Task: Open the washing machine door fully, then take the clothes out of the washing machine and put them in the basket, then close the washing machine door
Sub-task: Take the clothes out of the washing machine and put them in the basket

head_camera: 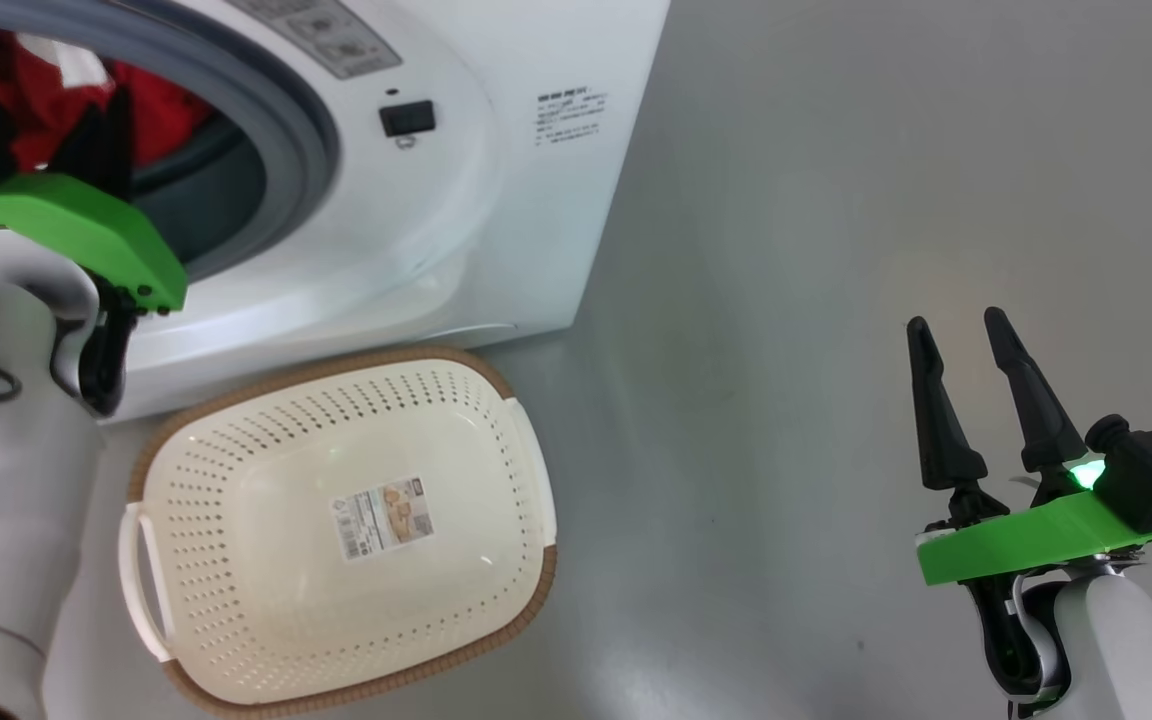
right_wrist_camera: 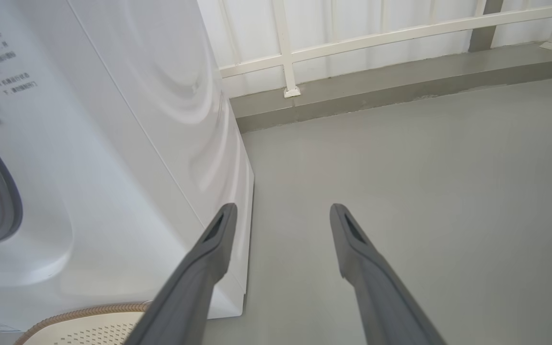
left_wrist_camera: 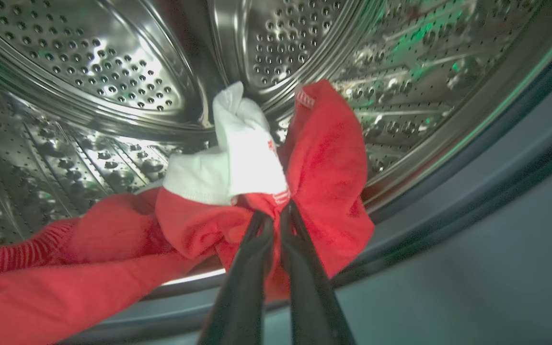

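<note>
Grey floor (head_camera: 836,200), white washing machine (head_camera: 496,200), clothes (left_wrist_camera: 324,158) in its steel drum (left_wrist_camera: 113,72)
The left jaws are pinched nearly closed on a bunched fold of the red and white clothes, which bulges just past their tips near the drum's mouth. The right jaws stand wide apart over the floor, holding nothing. The basket (head_camera: 236,480) sits on the floor just beside the machine's base; its paper label (head_camera: 387,518) and the machine's printed text (head_camera: 571,118) are too small to read
</note>
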Available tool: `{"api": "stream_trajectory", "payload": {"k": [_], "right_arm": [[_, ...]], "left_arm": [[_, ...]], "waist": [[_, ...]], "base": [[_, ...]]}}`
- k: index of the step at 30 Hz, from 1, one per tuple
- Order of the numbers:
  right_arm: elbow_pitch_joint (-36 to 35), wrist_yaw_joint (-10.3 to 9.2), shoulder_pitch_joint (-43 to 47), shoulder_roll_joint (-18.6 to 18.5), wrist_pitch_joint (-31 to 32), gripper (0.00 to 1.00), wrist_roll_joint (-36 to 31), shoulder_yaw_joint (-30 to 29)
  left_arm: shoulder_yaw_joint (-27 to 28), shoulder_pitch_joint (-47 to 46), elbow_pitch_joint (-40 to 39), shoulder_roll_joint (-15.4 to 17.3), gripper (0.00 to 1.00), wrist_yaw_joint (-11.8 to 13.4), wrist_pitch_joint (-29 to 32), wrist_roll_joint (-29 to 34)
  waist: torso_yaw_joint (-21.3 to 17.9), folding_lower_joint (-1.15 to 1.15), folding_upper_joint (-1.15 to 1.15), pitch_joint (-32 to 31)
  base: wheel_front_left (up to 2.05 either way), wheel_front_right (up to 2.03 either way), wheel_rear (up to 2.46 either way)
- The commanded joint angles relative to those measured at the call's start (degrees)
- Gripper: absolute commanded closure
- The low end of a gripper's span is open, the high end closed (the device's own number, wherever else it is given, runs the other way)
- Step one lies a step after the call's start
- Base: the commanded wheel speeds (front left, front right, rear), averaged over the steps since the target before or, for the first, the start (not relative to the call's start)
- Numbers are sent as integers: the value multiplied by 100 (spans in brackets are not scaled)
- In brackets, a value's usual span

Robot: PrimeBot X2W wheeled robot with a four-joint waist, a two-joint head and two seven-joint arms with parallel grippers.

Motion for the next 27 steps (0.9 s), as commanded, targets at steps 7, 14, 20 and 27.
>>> {"api": "stream_trajectory", "payload": {"k": [7, 14, 20, 27], "right_arm": [[-63, 37, 109, 3, -37, 0, -88, 37], [-15, 37, 300, 3, -37, 0, -120, 2], [-14, 37, 430, 3, -37, 0, -147, -38], [-40, 37, 442, 3, -37, 0, -174, -68]], "left_arm": [[1059, 1004, -1478, 179, 100, 291, -75, 469], [2083, 2126, -2639, -320, 100, 145, -76, 1142], [2705, 2948, -3656, -794, 100, -11, -76, 1802], [2987, 3589, -4874, -1116, 100, -71, -76, 2407]], "waist": [[274, 0, 0, -418], [456, 0, 0, -717], [569, 0, 0, -839], [635, 0, 0, -782]], "base": [[0, 0, 0], [0, 0, 0], [0, 0, 0], [0, 0, 0]]}}
